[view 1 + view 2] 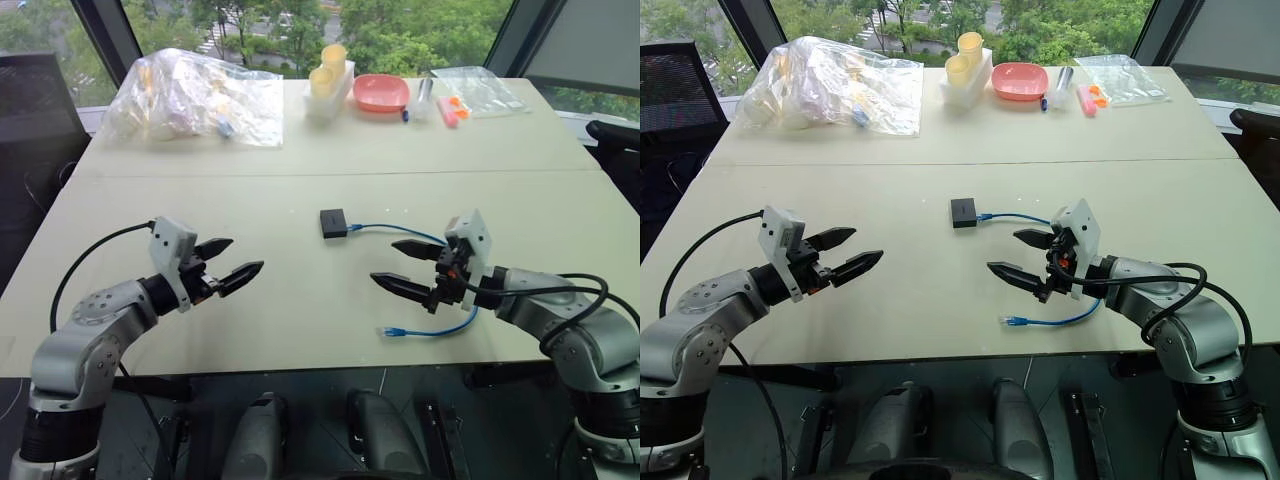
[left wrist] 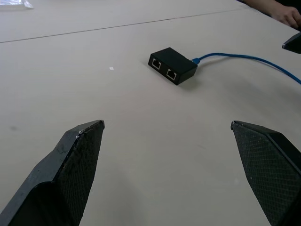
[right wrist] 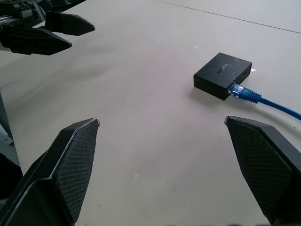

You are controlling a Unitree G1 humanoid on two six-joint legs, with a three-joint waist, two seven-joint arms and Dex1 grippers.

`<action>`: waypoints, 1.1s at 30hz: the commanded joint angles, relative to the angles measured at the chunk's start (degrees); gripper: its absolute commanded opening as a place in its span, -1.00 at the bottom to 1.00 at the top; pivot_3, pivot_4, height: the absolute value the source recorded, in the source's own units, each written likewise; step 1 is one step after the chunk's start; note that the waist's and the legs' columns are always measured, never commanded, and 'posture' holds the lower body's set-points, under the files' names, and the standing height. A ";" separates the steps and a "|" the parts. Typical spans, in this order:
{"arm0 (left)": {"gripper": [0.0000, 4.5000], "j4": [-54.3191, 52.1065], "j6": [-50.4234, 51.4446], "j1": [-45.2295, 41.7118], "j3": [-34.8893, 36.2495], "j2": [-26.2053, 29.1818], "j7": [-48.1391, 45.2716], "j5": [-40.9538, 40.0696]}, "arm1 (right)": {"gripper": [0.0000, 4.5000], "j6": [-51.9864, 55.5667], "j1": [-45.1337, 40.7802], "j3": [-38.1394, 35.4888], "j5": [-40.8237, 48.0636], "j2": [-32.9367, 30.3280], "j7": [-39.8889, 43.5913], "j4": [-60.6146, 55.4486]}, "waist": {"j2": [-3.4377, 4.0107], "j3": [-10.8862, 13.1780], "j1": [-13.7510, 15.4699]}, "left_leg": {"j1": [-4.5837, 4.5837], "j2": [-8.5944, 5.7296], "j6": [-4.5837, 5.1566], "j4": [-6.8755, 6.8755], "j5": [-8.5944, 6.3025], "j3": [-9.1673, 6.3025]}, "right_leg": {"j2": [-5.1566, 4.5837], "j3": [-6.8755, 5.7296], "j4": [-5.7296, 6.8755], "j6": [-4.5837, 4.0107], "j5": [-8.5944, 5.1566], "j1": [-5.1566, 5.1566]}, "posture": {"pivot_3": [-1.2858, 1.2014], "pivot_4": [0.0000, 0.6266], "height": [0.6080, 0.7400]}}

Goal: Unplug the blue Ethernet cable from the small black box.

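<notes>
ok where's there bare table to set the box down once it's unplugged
Free: the wide stretch between the left gripper and the small black box, and the middle band behind the box. Crowded: the far edge, with plastic bags, cups and pink dish, and where the blue Ethernet cable loops by the right gripper.

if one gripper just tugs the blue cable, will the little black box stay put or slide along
The small black box looks light and lies loose on the smooth table, so it would probably slide. The blue Ethernet cable lies in loose curves, likely floppy: slack comes first. The box is flat, so tipping seems unlikely.
</notes>
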 commanded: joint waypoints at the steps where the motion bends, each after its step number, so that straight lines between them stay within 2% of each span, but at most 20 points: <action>1: 1.00 -1.33 -1.27 -0.91 1.17 -0.10 0.07 -0.66 | 1.00 -0.74 -0.40 -0.46 0.12 0.03 0.47 -1.32 | 0.00 0.00 0.00 | 0.00 0.00 0.00 0.00 0.00 0.00 | 0.00 0.00 0.00 0.00 0.00 0.00 | 0.03 -0.52 1.00; 4: 1.00 -0.81 -0.29 -2.16 2.37 -0.70 0.56 -2.42 | 1.00 -0.71 -0.42 -0.42 0.06 0.08 0.36 -1.38 | 0.00 0.00 0.05 | 0.00 0.00 0.00 0.00 0.00 0.00 | 0.00 0.00 0.00 0.00 0.00 0.00 | 0.03 -0.52 1.00; 14: 1.00 -0.62 -0.86 -2.17 0.90 -0.01 0.14 -0.77 | 1.00 -1.66 -0.34 0.03 -1.29 0.32 0.52 -0.72 | 0.00 0.00 -0.03 | 0.00 0.00 0.00 0.00 0.00 0.01 | 0.01 0.00 0.00 0.00 0.00 0.00 | 0.03 -0.52 1.00; 21: 1.00 3.05 -2.95 -5.36 -0.12 2.25 -3.40 1.42 | 1.00 -5.53 -5.65 3.82 -6.96 0.03 3.17 7.53 | 0.00 0.00 -0.07 | 0.01 0.00 0.00 0.00 0.00 0.03 | 0.02 0.00 0.00 -0.02 0.02 0.00 | 0.03 -0.52 1.00; 27: 1.00 9.24 -5.17 -9.70 -2.95 8.00 -13.62 2.64 | 1.00 -14.35 -15.65 9.10 -15.74 0.63 8.68 22.60 | 0.03 0.02 -0.18 | -0.02 -0.11 0.00 -0.02 0.00 0.10 | 0.06 -0.01 0.00 -0.03 0.02 -0.07 | 0.03 -0.52 1.00; 33: 1.00 19.04 -6.78 -19.14 -7.08 13.25 -25.53 4.65 | 1.00 -30.11 -33.94 16.66 -27.11 9.25 14.70 52.59 | 0.06 0.07 -0.65 | 0.01 -0.17 0.02 -0.02 0.02 0.22 | 0.14 -0.03 0.03 -0.07 0.06 -0.04 | 0.03 -0.52 1.00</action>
